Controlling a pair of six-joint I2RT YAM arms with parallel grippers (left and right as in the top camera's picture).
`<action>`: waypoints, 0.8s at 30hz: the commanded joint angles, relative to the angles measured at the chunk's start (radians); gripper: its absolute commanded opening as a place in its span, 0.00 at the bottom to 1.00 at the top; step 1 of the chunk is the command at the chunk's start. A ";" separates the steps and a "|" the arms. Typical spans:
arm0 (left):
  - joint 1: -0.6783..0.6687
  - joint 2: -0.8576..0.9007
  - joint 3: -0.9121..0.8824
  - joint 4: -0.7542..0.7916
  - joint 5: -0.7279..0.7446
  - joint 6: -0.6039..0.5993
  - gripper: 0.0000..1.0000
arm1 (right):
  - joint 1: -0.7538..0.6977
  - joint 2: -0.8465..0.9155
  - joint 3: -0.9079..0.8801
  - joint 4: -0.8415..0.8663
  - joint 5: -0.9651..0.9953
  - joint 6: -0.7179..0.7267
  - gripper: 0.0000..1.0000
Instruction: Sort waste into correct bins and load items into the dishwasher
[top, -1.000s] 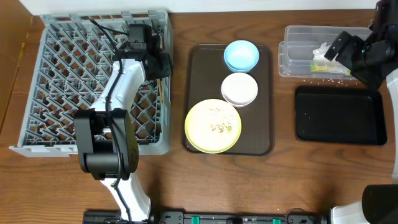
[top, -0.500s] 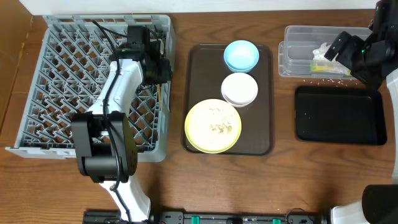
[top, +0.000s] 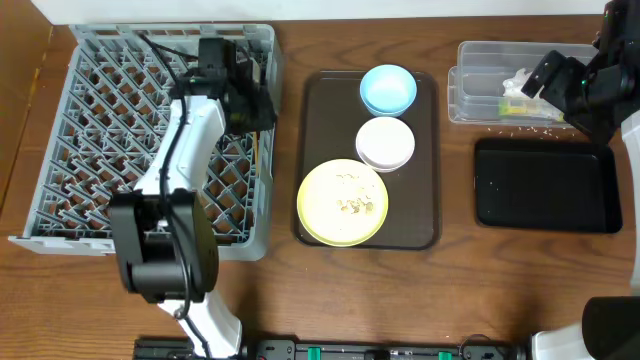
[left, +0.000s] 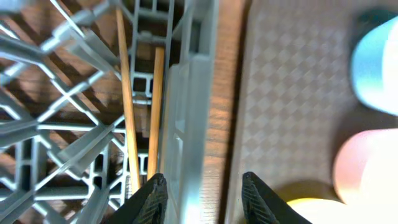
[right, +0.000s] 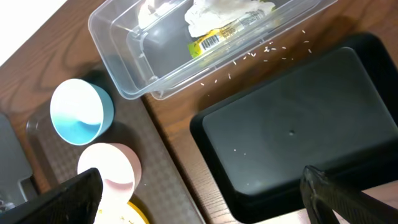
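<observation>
My left claw (left: 205, 200) stands part spread, astride the right wall of the grey dish rack (left: 186, 124), pinching nothing. The pair of wooden chopsticks (left: 127, 106) lies just inside that wall, on the lattice. They look light, stiff and smooth, apt to roll or slip between bars; I judge a hold across both at mid-length safest. My wrist view shows them plainly. Overhead, my arm hides most of them, but only there is the whole yellow-green plate (top: 322, 215) seen. My right claw (right: 199, 190) hangs wide spread over the clear plastic box.
</observation>
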 joint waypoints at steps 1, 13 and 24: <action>0.005 -0.111 0.050 0.004 0.013 -0.025 0.45 | -0.001 -0.011 0.004 -0.002 0.010 -0.013 0.99; -0.172 -0.259 0.049 -0.067 0.219 -0.004 0.55 | -0.001 -0.011 0.004 -0.002 0.010 -0.013 0.99; -0.613 -0.153 0.049 -0.065 -0.198 0.157 0.57 | -0.001 -0.011 0.004 -0.002 0.010 -0.013 0.99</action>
